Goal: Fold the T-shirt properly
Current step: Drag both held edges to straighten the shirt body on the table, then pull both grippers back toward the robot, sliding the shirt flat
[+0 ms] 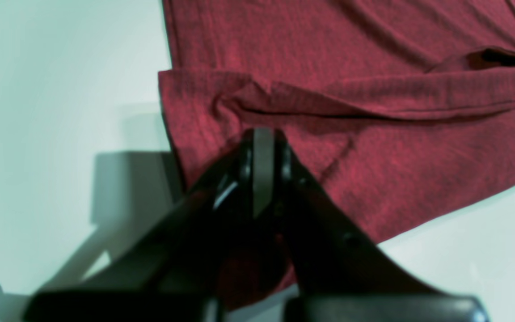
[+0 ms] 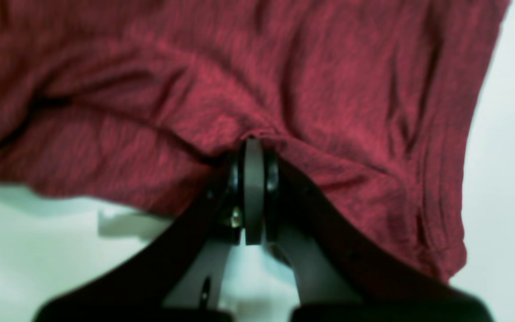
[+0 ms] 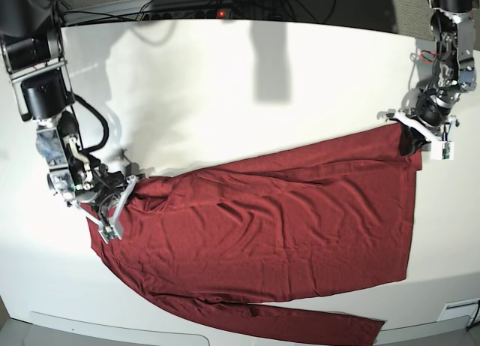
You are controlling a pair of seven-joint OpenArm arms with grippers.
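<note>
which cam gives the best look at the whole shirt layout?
Base view: it shows the whole shirt spread across the table, one sleeve trailing along the near edge. Each wrist view shows only wrinkled fabric and white table around its own shut gripper, left and right.

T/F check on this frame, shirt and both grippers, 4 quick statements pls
1. Both grippers are shut on the T-shirt. True: left gripper and right gripper each pinch fabric.
2. The shirt is blue. False: dark red.
3. The shirt is already folded into a compact square. False: it lies spread wide across the white table, one sleeve trailing along the near edge.
4. The grippers hold opposite ends of the shirt. True.
</note>
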